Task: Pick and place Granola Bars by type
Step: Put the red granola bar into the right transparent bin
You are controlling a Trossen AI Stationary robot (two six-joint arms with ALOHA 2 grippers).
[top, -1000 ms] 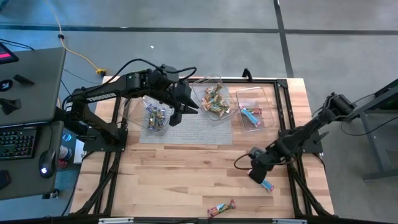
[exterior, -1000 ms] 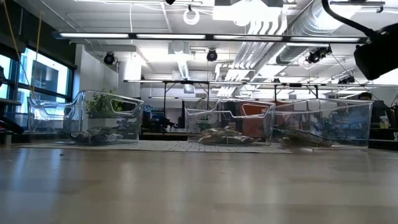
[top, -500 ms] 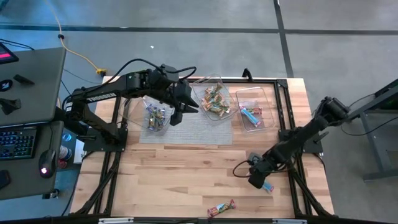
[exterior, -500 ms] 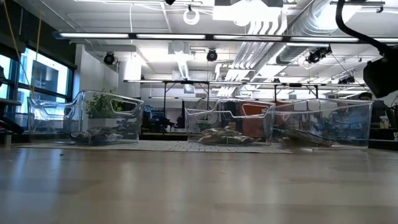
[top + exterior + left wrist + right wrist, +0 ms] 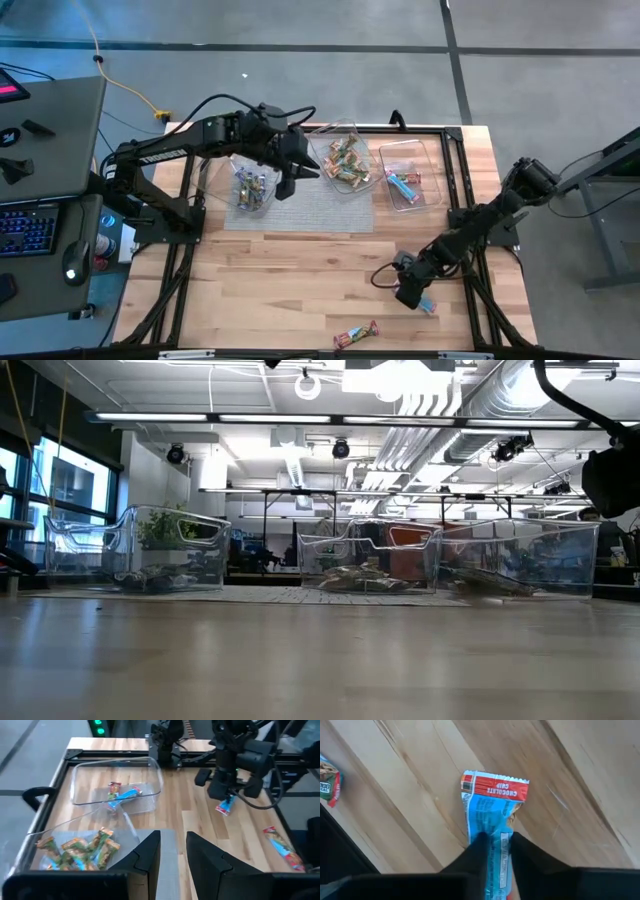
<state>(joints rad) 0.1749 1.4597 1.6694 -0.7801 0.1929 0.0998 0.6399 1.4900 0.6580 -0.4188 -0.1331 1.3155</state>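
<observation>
The right gripper (image 5: pixel 494 851) pinches the light blue bar (image 5: pixel 492 820) around its middle on the bare table, well away from the tubs. Such a narrow hold on slick wrapper could slip on lifting. The left gripper (image 5: pixel 172 847) hangs over the tubs, jaws slightly apart, holding nothing.

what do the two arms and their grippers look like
Both arms are dark, near-black, built of slim jointed links. The left gripper ends in two flat, angular black fingers. The right gripper has two similar dark fingers, and a thin black cable loops beside its wrist.
</observation>
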